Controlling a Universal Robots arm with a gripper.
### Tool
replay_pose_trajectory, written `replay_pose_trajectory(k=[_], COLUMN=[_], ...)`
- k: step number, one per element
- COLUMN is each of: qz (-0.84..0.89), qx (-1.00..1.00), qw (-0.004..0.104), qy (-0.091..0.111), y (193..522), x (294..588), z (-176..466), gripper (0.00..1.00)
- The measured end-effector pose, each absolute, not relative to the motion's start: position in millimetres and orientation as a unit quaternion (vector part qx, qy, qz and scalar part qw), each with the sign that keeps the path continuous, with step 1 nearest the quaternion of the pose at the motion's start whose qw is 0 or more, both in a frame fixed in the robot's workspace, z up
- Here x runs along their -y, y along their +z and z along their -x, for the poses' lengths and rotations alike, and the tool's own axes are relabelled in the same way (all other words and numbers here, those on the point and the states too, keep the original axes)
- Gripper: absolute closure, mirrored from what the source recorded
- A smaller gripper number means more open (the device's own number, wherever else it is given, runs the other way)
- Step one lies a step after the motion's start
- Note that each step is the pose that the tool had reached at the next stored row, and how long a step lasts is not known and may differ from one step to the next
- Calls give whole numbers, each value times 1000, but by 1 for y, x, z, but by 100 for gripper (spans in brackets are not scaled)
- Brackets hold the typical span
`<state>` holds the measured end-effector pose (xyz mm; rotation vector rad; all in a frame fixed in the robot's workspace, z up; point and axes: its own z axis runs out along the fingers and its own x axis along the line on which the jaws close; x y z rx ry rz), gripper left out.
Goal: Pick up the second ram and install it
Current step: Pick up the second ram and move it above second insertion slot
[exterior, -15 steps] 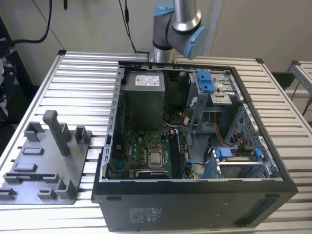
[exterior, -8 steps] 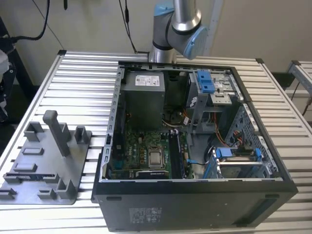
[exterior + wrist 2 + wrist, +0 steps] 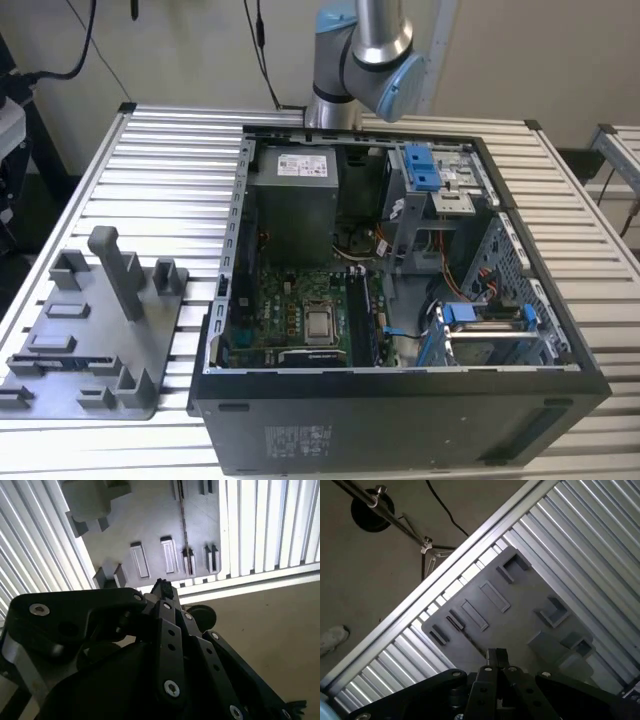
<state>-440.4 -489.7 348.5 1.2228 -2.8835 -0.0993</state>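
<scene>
Closest, my end effector [image 3: 162,586] hangs clenched, seemingly empty, above the grey holder tray [image 3: 145,520], where the second ram [image 3: 183,527] stands edgewise in its slot. Descending clenched, I judge, risks striking its edge.

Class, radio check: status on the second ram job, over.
Gripper shut, above holder tray. Second ram on edge in tray, not gripped. No obstruction seen between them.

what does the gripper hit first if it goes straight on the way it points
Most likely the grey holder tray, straight ahead of the gripper in both wrist views, though depth is unclear.
</scene>
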Motion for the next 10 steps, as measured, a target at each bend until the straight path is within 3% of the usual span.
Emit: replay_pose_trajectory(k=[10], qz=[-456], qx=[889], qw=[4], qy=[-30], y=[347], x=[490], z=[441], gripper=[89])
